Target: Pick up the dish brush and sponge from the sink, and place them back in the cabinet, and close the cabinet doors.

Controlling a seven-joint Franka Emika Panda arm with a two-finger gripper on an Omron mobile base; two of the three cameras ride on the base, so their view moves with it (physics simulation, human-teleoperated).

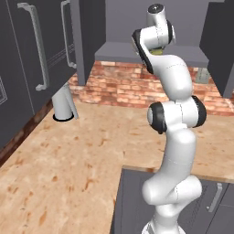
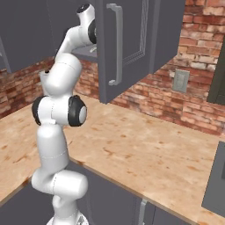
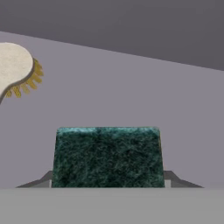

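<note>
I judge the step in hand is setting the sponge on the cabinet shelf; I should lower it flat, beside the dish brush, before releasing; pincer clasps the sponge; its dark green top looks coarse.

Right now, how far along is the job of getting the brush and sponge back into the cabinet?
Well along. The cream round-headed dish brush already lies on the grey cabinet shelf. In hand: the dark green sponge sits between the gripper's fingers, over that shelf; whether it has touched down I cannot tell. Left: release it, withdraw, and close the dark grey cabinet doors, which stand open.
</note>
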